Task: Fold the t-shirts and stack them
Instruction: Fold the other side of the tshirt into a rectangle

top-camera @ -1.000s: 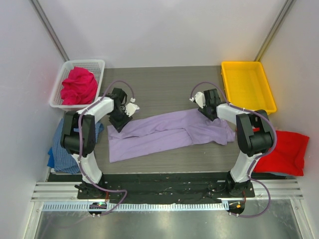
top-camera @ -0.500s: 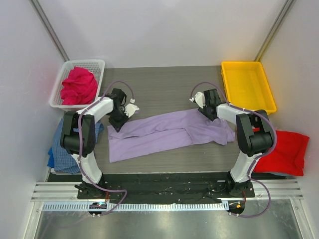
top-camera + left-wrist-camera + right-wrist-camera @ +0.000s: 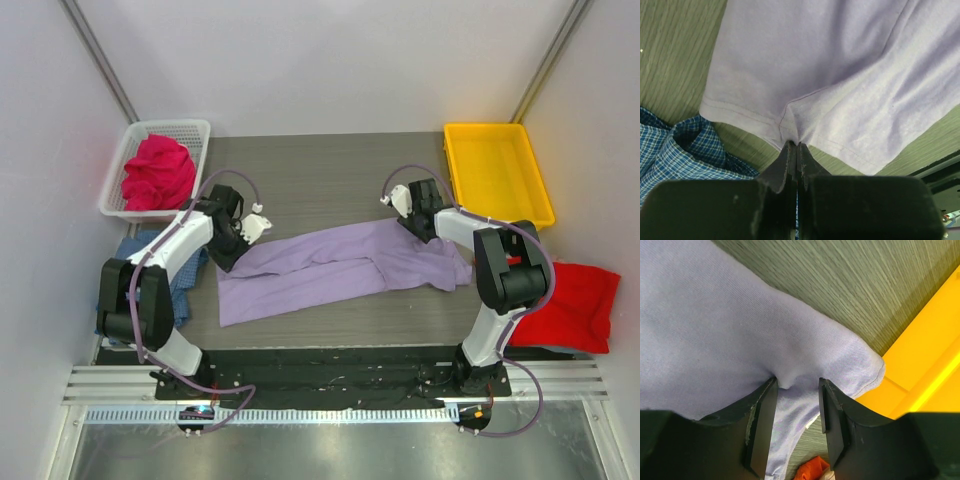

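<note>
The lavender t-shirt [image 3: 330, 265] lies spread across the middle of the table. My left gripper [image 3: 227, 258] is at its left corner. In the left wrist view that gripper [image 3: 794, 146] is shut on the shirt's stitched hem [image 3: 785, 120], which puckers at the tips. My right gripper [image 3: 426, 232] is at the shirt's far right end. In the right wrist view it [image 3: 797, 385] stands open, its fingers astride a bulge of lavender cloth [image 3: 715, 330]. The magenta t-shirt [image 3: 158, 172] sits bunched in the basket. The blue checked t-shirt [image 3: 112, 308] and the red t-shirt [image 3: 575, 305] lie off the table's sides.
The white mesh basket [image 3: 185, 127] stands at the back left and the yellow tray [image 3: 497, 175] at the back right, its wall [image 3: 925, 365] close beside my right fingers. Blue checked cloth [image 3: 675, 150] lies just left of my left fingers.
My left gripper has shut on the lavender shirt's hem and drawn slightly left, with that arm's elbow swinging out to the left. The right arm has held still.
</note>
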Motion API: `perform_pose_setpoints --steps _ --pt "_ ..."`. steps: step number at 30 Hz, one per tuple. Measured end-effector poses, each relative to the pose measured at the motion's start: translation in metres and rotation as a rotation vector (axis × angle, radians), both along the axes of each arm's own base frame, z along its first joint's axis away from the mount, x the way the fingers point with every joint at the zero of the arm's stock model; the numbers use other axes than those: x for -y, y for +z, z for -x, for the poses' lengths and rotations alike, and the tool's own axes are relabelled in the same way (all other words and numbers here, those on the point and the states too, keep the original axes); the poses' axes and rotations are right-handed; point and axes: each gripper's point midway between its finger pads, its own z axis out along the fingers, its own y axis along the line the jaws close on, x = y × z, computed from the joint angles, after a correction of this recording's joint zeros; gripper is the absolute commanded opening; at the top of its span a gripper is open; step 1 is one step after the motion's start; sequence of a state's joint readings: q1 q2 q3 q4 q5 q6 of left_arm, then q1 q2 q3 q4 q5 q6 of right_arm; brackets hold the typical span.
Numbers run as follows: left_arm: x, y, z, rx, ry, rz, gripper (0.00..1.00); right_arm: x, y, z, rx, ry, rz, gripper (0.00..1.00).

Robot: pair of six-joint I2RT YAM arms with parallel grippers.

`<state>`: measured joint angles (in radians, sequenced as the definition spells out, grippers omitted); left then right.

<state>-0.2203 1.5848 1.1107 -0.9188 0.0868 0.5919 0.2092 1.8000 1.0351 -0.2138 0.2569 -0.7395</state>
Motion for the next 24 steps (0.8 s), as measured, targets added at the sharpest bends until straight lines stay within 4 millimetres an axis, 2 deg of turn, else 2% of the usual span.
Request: perform_pose_setpoints --steps 15,17,18,24 --pt "-0.013 -0.009 0.04 -0.029 0.003 -0.027 0.02 0.003 -0.001 0.0 -0.001 -0.009 0.015 0.48" --pt "-0.014 -0.009 0.041 -0.022 0.004 -0.033 0.06 0.004 0.0 0.0 -0.001 -0.012 0.019 0.48" --pt "-0.015 -0.009 0.041 -0.018 0.005 -0.036 0.12 0.004 -0.001 0.0 -0.001 -0.012 0.02 0.48" --pt "-0.025 -0.016 0.047 -0.023 0.012 -0.083 0.21 0.005 0.0 0.0 0.0 -0.016 0.028 0.48"
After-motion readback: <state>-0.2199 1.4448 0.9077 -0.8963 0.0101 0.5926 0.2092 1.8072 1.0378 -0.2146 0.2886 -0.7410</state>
